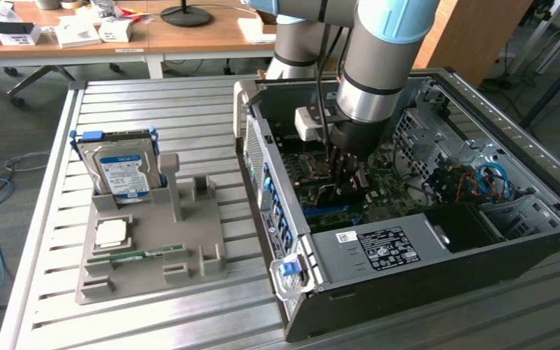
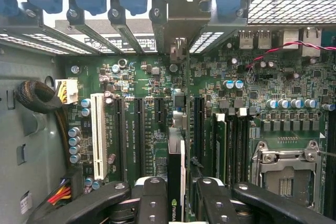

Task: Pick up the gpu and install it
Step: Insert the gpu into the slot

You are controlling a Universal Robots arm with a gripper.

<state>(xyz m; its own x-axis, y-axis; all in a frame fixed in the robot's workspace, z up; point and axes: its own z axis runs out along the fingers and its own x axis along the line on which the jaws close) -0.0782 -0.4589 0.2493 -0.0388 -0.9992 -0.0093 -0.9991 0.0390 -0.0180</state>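
You have the slatted metal bench [image 1: 134, 102] under everything, with the open computer case [image 1: 513, 226] lying on its side toward the exterior view's right and the grey parts holder [image 1: 144, 255] well apart from it on the left. That holder carries the silver hard drive [image 1: 119, 171] upright and a green memory stick [image 1: 149, 254] standing on its long edge. The arm [image 1: 382, 65] reaches straight down into the case, over the green motherboard [image 2: 152, 129].

In the wrist view the claw [image 2: 176, 203] is open around the gpu [image 2: 176, 171], its black fingers [image 2: 149, 198] beside both flat faces of the card. The card stands on edge, its pale bracket end [image 2: 178, 40] pointing toward the rear slot openings, and it sits in line with the expansion slots, with black slots between it and the white slot [image 2: 97, 132]. Whether its edge is already seated you cannot tell.

Treat the card as light, stiff and thin, but fragile: it likely dislikes twisting. Gripping the flat faces near the top edge looks sound.
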